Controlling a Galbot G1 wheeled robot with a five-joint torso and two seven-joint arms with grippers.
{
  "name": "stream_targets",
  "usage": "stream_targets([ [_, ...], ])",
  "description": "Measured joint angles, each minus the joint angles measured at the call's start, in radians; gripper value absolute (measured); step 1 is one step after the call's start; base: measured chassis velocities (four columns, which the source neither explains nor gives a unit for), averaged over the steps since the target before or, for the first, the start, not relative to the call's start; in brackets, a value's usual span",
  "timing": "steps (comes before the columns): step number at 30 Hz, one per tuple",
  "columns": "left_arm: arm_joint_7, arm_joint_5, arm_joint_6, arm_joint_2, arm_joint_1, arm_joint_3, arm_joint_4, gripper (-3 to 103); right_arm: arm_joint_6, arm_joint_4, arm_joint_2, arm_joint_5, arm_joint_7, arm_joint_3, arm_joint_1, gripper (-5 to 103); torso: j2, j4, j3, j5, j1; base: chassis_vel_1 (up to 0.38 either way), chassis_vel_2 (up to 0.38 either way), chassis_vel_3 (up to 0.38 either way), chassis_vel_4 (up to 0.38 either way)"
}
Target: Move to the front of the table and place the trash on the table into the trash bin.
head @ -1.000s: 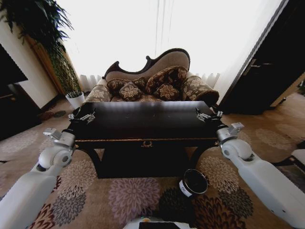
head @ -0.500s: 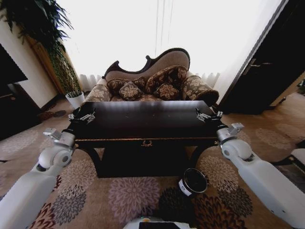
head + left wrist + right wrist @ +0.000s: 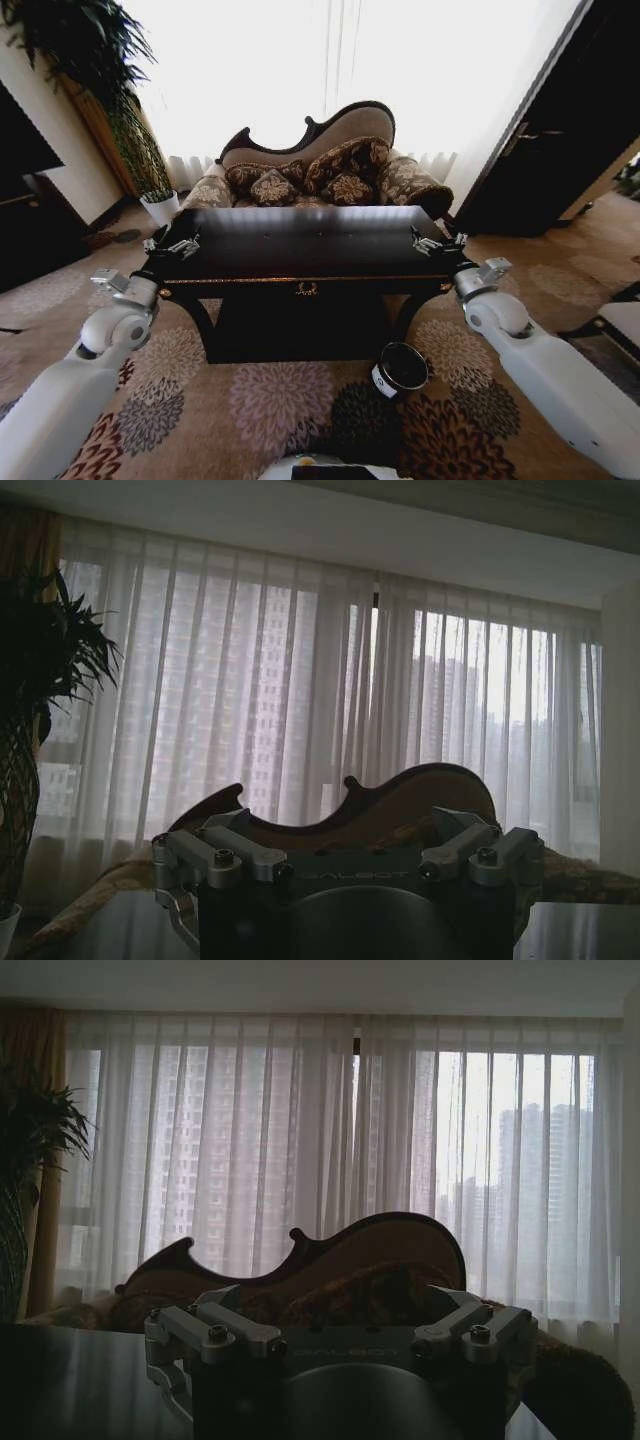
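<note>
The table (image 3: 300, 248) is dark and glossy and stands straight ahead, with a small gold ornament at its front centre. On its shiny top I cannot make out the trash. The trash bin (image 3: 400, 368), a small black bucket with a white label, stands on the carpet by the table's front right leg. My left gripper (image 3: 172, 243) hovers at the table's left end and my right gripper (image 3: 437, 242) at its right end. Both are open and hold nothing. In the wrist views the left gripper (image 3: 350, 858) and right gripper (image 3: 345, 1338) face the sofa and the curtains.
A carved sofa (image 3: 320, 170) with patterned cushions stands right behind the table. A white plant pot (image 3: 160, 207) and a tall plant (image 3: 90, 60) are at the back left. There is a dark door (image 3: 560, 130) on the right and a pale seat (image 3: 620, 325) at the right edge. Patterned carpet lies in front.
The whole head view has shifted: table and bin sit slightly higher and farther left, so the camera has moved. Both arms hold the same pose.
</note>
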Motion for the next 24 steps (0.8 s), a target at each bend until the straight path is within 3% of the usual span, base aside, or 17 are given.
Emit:
stream_targets([
  [24, 0.0, 0.0, 0.0, 0.0, 0.0, 0.0, 0.0, 100, 0.0, 0.0, 0.0, 0.0, 0.0, 0.0, 0.0, 100, 0.0, -0.0001, 0.0, 0.0, 0.0, 0.11, -0.11, -0.107, 0.11],
])
